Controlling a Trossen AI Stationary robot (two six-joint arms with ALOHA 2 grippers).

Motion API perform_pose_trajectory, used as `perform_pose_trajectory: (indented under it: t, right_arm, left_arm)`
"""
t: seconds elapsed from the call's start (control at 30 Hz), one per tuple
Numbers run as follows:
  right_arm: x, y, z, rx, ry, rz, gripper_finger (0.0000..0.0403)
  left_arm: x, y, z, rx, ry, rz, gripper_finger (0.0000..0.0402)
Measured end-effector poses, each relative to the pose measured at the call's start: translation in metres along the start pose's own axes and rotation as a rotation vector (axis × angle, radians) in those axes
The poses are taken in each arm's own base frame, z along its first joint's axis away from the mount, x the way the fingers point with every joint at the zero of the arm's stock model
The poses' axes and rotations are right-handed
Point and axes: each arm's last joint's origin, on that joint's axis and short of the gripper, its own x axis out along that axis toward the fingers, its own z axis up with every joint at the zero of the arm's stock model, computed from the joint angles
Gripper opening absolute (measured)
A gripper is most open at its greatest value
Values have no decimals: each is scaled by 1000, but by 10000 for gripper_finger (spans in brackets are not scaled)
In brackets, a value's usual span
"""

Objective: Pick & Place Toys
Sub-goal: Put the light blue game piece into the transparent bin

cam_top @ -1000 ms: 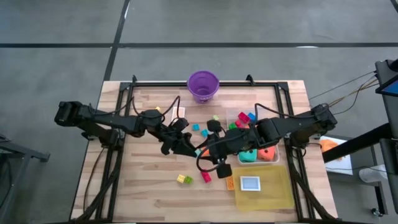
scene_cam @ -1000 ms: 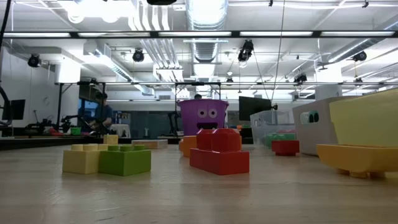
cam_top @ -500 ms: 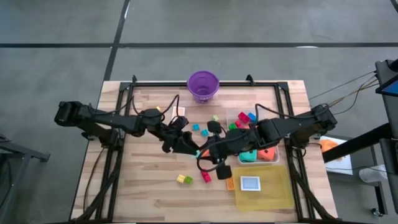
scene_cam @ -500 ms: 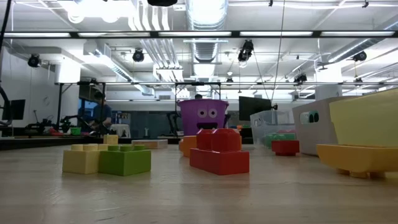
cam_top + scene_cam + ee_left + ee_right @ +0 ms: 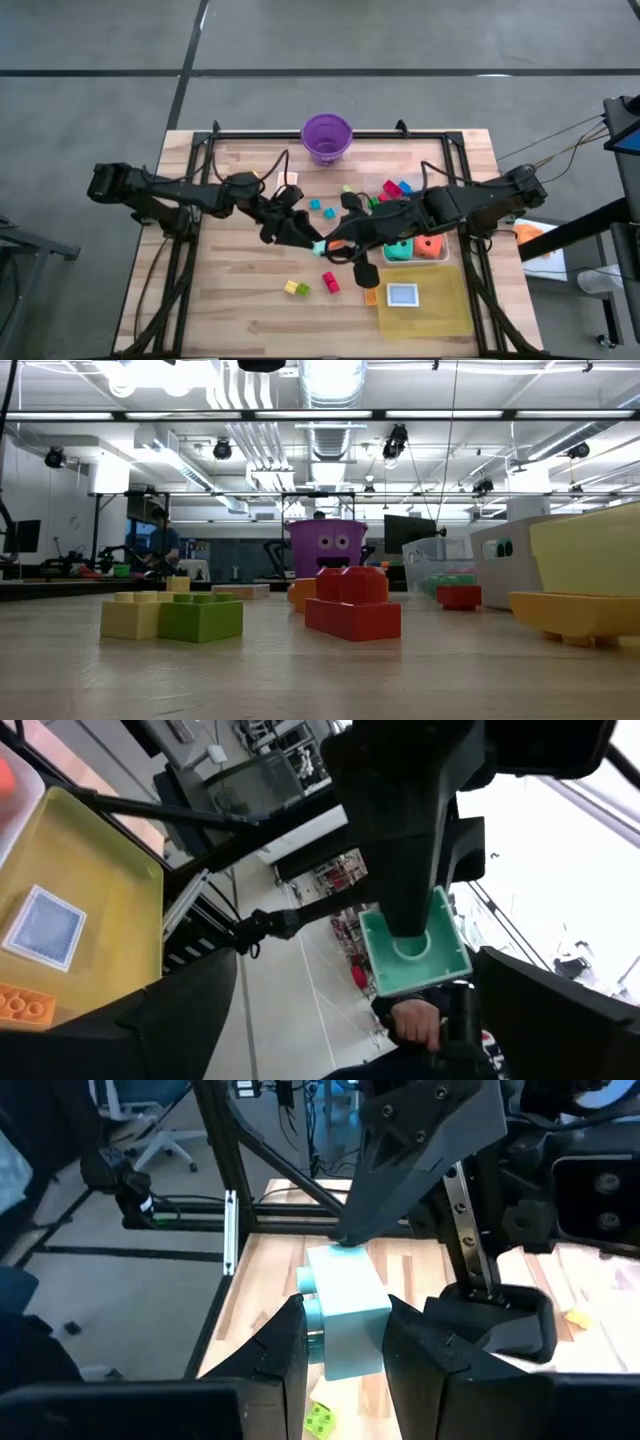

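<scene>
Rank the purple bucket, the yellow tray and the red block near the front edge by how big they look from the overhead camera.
1. yellow tray: largest by far.
2. purple bucket: clearly smaller than the tray.
3. red block: smallest, a small piece on the wood.

A robotics lab or research workshop, in an open industrial hall. Seen level across the desk [image 5: 320,670], the room has an exposed ceiling with round ducts [image 5: 330,385], pipes, long strip lights [image 5: 470,413] and black cameras or lamps [image 5: 397,440] hung from rails. At about nine o'clock a person [image 5: 165,540] sits at a long bench crowded with gear, with dark monitors [image 5: 410,532] further back near one o'clock. From above, the wooden desk stands on a plain grey concrete floor [image 5: 400,40] crossed by dark seams, framed in black metal rails [image 5: 330,133] with cables trailing off at three o'clock. An office chair [image 5: 150,1130] stands beyond the frame.
</scene>
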Motion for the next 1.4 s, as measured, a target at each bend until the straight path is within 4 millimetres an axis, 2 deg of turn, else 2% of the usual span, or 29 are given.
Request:
perform_pose_trajectory:
  t: [0.23,0.4,0.63,0.87,1.03,1.13,1.23,1.4]
  right_arm:
    - [-14,-5,4,81,-30,-97,93]
    - [-24,-11,7,146,-63,-196,93]
    - [-35,-35,-2,283,1,-399,93]
    - [-47,-69,-13,412,103,-603,93]
    - [-59,-99,-31,547,256,-766,93]
    - [-61,-116,-43,634,355,-797,93]
    - [-58,-130,-58,673,443,-789,93]
    - [-45,-158,-96,706,613,-749,93]
  left_arm:
    - [-15,3,17,-25,0,-4,378]
    - [-32,23,28,-90,42,125,378]
    - [-61,55,33,-145,128,345,378]
    - [-73,67,27,-147,232,422,378]
    - [-77,71,21,-161,272,473,378]
    - [-80,74,18,-188,268,544,378]
    - [-84,78,13,-227,271,634,378]
    - [-89,82,0,-278,293,814,378]
